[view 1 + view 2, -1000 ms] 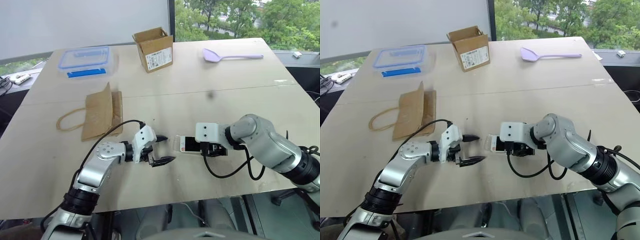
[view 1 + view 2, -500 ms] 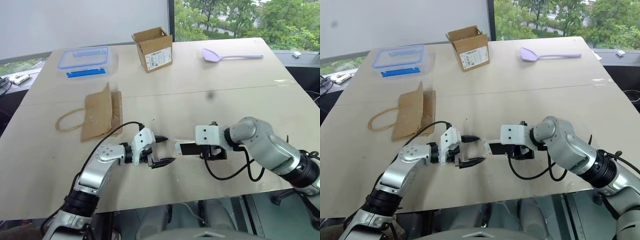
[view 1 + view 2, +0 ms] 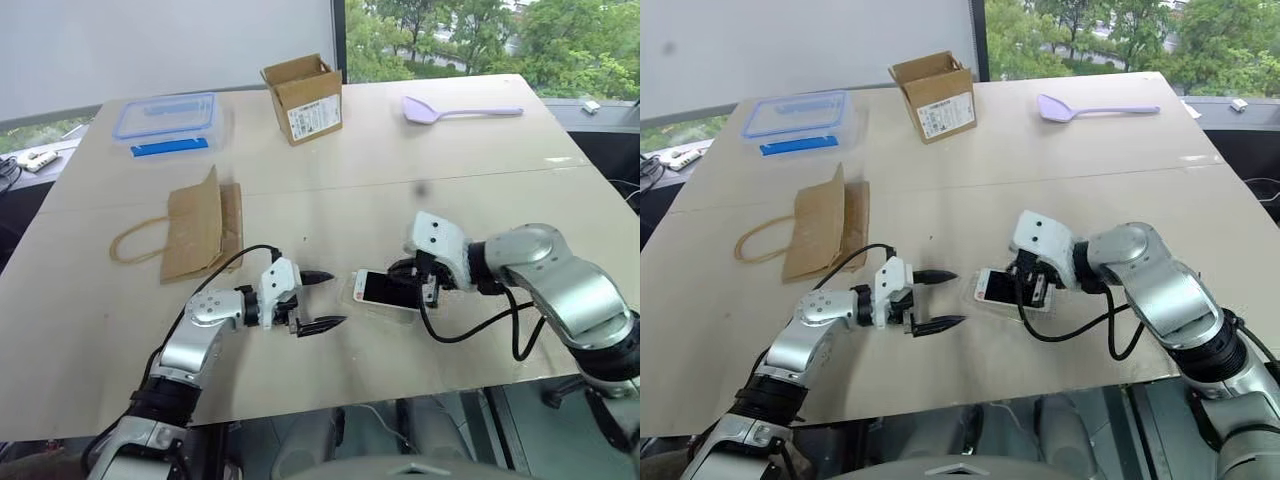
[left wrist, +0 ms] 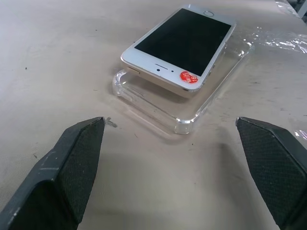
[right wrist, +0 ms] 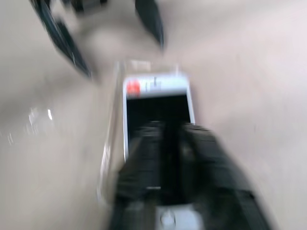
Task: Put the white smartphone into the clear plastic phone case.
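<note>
Right pincer (image 3: 1032, 291) has snapped its fingers together in the last second and lifted a little; a second ago it sat low at the far end of the white smartphone (image 4: 180, 45), fingers partly spread. Now the closed fingertips hover over the phone's screen, neither pressing nor gripping as far as I can judge. The phone lies screen-up on the clear plastic phone case (image 4: 165, 103), its near end raised above the case's rim, so it is over the case but not yet seated. Left pincer (image 3: 318, 298) waits just beside the case's near end with its fingers wide apart, holding nothing. Seating likely calls for a downward push on the raised end.
</note>
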